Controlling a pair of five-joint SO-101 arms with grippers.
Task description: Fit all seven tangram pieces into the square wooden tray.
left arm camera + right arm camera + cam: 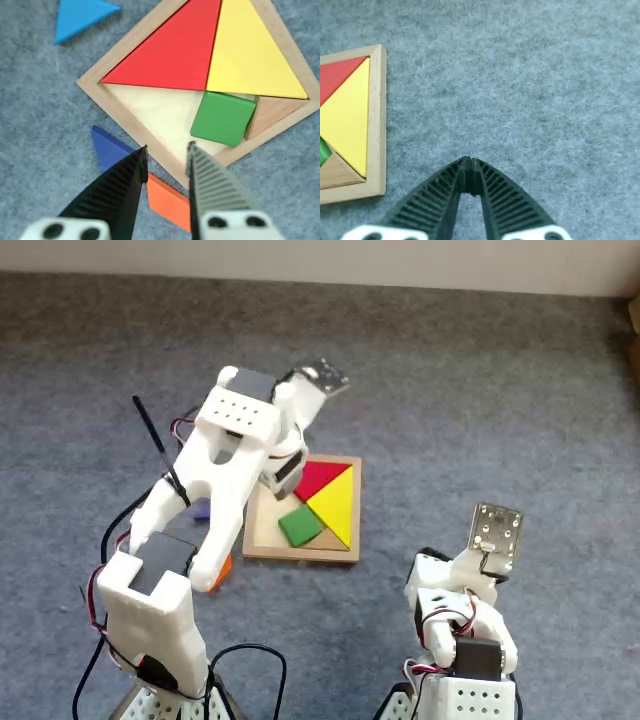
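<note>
Tray room: bare wood beside green sq.
L claw: slightly spread, empty, over tray rim.
R claw: closed, empty.

Partly behind jaws: orange piece; cut off by edge: tray.

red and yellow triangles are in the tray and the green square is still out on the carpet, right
No: the left wrist view shows the green square inside the tray, beside the yellow triangle, not on the carpet. The red triangle is in the tray too.
</note>
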